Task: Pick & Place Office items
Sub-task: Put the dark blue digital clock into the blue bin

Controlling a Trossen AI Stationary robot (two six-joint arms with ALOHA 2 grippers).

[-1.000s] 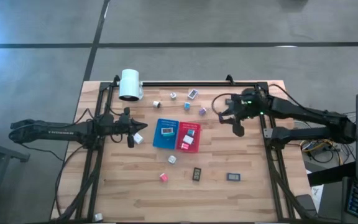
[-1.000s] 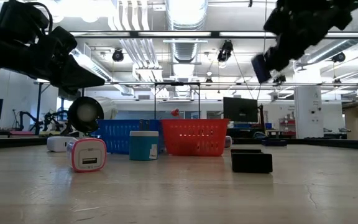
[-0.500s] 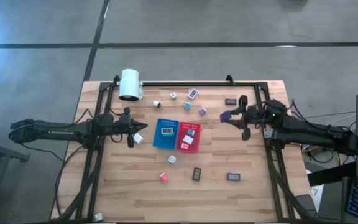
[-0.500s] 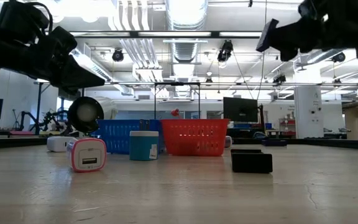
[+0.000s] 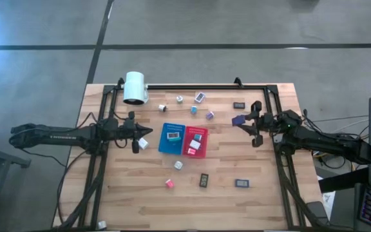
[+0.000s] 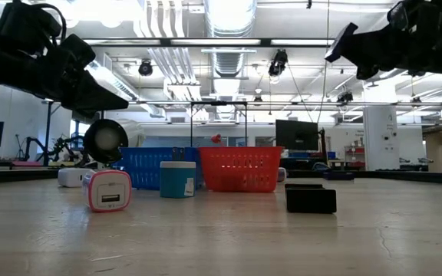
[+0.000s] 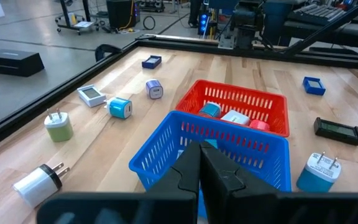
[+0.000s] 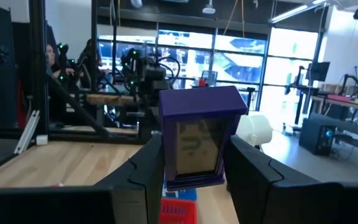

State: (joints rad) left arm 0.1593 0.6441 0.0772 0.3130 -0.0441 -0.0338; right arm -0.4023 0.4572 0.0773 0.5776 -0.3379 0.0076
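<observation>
Two grippers are in view: the right gripper [image 8: 194,177], raised above the table's right side, clamps a purple-framed rectangular office item [image 8: 197,138] between its fingers. The left gripper [image 7: 201,167], fingers closed and empty, hangs left of the blue tray [image 5: 171,138].

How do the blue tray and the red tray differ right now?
The blue tray sits on the left arm's side; the red tray touches it on the right arm's side. From above, the blue tray shows two small items, the red tray at least three. Both are perforated rectangular baskets of similar size, standing upright mid-table.
</observation>
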